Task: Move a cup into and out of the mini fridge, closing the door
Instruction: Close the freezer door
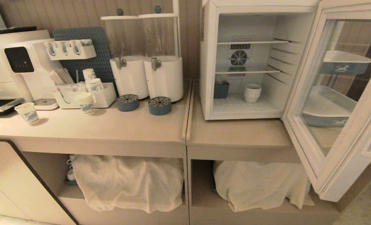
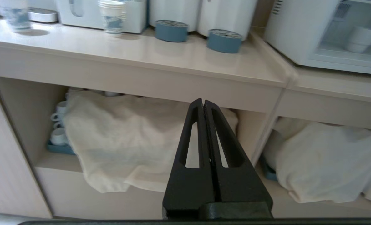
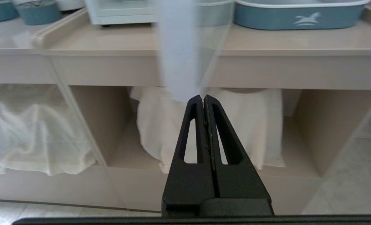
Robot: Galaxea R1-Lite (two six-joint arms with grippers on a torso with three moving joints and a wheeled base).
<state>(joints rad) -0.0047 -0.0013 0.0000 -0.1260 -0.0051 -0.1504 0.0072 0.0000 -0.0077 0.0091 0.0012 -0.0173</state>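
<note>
On the floor of the open mini fridge (image 1: 209, 62) sits the cup (image 1: 252, 92), upright, near the middle and just right of a small dark blue container (image 1: 221, 90) in the back left corner. The door (image 1: 345, 103) stands swung wide toward you on the right, its glass window showing the blue and white trays (image 1: 327, 107) behind it. Both arms hang low in front of the counter (image 1: 110, 128), below its edge: your left gripper (image 2: 203, 103) has its jaws pressed together on nothing, and your right gripper (image 3: 203, 98) is likewise closed and empty, with the pale edge of the door just ahead of it.

The main risk, as I judge it, is that door. Raise the right arm straight up and you may knock its lower edge or frame, swinging it or shifting the fridge. Reaching in, the low clear shelf (image 1: 246, 70) leaves little headroom above the cup, so a steep approach could catch the shelf. A sideways nudge could slide the smooth ceramic cup into the blue container or tip it.

Left of the fridge stand two white drink dispensers (image 1: 146, 62) with blue drip cups (image 1: 159, 105); paper cups (image 1: 86, 102) are well apart
</note>
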